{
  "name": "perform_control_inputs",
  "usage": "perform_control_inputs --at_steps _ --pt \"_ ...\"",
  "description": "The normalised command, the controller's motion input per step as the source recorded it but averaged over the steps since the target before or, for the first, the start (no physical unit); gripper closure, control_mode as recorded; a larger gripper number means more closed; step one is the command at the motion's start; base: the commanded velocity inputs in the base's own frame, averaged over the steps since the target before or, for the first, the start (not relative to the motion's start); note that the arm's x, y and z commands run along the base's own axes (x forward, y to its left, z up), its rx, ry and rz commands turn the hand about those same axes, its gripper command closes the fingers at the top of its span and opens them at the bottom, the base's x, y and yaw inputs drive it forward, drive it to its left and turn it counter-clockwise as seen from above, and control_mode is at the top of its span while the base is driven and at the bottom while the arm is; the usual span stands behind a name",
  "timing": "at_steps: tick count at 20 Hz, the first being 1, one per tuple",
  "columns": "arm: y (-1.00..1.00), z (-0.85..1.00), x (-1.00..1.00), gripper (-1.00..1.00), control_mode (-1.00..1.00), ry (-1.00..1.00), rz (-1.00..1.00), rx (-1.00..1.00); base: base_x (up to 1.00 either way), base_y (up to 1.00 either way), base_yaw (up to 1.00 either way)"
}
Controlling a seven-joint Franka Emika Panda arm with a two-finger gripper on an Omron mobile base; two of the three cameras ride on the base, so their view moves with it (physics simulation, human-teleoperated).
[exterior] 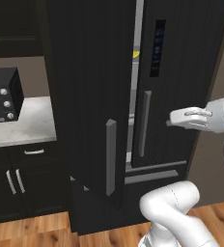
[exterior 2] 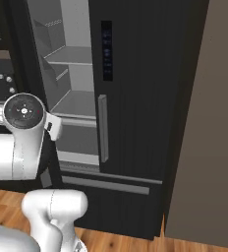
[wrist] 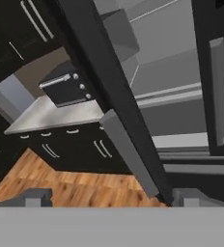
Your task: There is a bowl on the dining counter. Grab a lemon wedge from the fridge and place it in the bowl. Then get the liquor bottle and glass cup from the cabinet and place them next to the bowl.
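Fingers (wrist: 36, 197) spread wide beside the fridge (exterior: 181, 72)'s open left door (exterior: 92, 96).

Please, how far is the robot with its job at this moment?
Done, as it looks: the left door of the tall black fridge is swung partly open, showing pale grey shelves. In hand: the open two-finger gripper hangs empty before the left door, by its long grey handle. Left: taking the lemon wedge, perhaps the small yellow spot seen in the gap, then bowl, bottle and cup.
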Motion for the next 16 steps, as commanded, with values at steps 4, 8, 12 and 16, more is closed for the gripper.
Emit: perform_control_inputs --at_steps 4,8,12,16 --pt "-0.12 0.0 0.71 -1.0 -1.0 0.06 0.0 0.14 0.0 0.0 0.0" --pt "0.03 0.0 0.87 -1.0 -1.0 0.07 0.0 0.12 0.0 0.0 0.0" --pt "0.04 0.0 0.9 -1.0 -1.0 0.06 0.0 0.13 0.0 0.0 0.0" --pt "0.0 0.0 0.72 -1.0 -1.0 0.02 0.0 0.14 0.0 0.0 0.0"
